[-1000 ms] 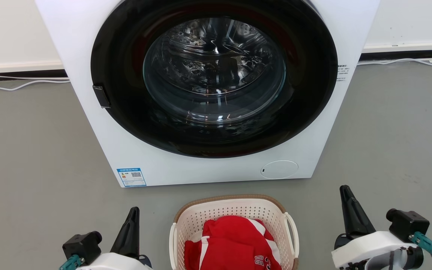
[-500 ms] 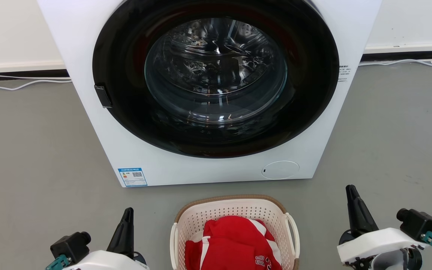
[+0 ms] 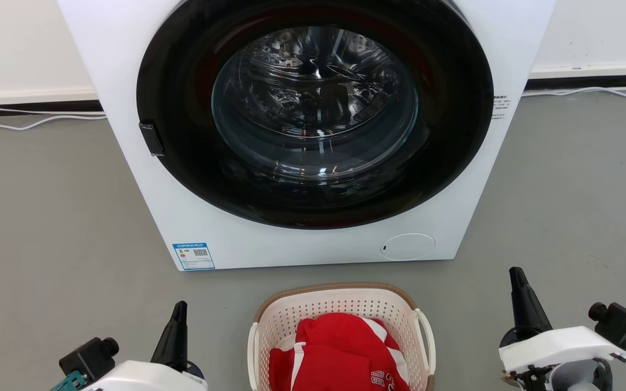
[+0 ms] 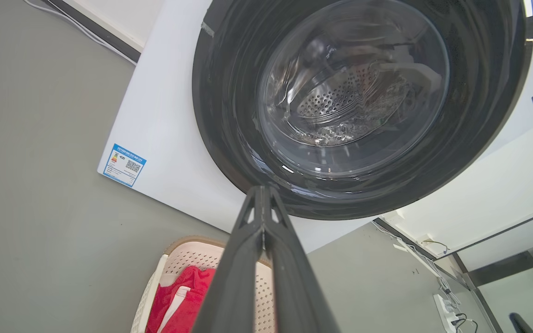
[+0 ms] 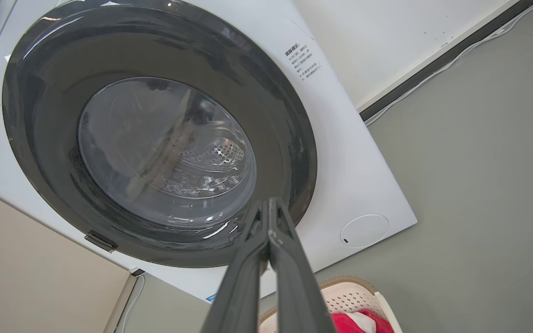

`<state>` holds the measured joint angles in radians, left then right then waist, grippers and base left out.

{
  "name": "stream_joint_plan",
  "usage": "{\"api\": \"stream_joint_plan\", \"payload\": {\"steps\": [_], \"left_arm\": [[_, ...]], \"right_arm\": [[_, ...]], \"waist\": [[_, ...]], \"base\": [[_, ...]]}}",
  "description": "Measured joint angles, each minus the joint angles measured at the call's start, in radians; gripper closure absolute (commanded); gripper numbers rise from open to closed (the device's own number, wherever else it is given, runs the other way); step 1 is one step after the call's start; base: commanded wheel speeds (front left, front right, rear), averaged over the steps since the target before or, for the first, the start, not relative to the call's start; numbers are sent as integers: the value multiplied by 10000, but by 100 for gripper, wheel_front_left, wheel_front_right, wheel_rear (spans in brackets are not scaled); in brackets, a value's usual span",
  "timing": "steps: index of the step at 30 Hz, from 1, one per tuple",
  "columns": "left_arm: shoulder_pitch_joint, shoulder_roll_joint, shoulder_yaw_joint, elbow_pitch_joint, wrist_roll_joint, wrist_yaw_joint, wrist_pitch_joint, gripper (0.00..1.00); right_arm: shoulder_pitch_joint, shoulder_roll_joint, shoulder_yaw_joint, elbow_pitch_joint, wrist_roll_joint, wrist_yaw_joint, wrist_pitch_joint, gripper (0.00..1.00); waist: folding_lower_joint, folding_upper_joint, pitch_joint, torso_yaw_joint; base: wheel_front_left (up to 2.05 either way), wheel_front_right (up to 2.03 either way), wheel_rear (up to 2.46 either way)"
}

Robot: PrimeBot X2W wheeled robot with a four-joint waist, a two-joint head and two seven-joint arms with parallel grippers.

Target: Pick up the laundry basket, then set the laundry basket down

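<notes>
The left fingers and right fingers are each pressed together, holding nothing. Between them on the grey floor sits the brown-rimmed cream perforated plastic laundry basket (left pair slightly nearer), a loop handle facing each; bare floor flanks it, the white washing machine close beyond.

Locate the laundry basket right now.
The laundry basket sits on the floor at the bottom centre of the head view, just in front of the washing machine, between the left gripper and the right gripper.
</notes>
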<state>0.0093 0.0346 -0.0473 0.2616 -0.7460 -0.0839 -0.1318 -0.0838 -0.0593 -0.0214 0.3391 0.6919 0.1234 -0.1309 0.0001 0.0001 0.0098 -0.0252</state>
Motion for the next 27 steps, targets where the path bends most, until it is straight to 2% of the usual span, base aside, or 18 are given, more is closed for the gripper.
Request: {"api": "stream_joint_plan", "payload": {"steps": [27], "left_arm": [[-203,8,430,10,-2708,-105,757,100]], "right_arm": [[0,42,-368,-144,2911,0,782,100]], "waist": [[0,0,-22,81]], "base": [[0,0,0]]}}
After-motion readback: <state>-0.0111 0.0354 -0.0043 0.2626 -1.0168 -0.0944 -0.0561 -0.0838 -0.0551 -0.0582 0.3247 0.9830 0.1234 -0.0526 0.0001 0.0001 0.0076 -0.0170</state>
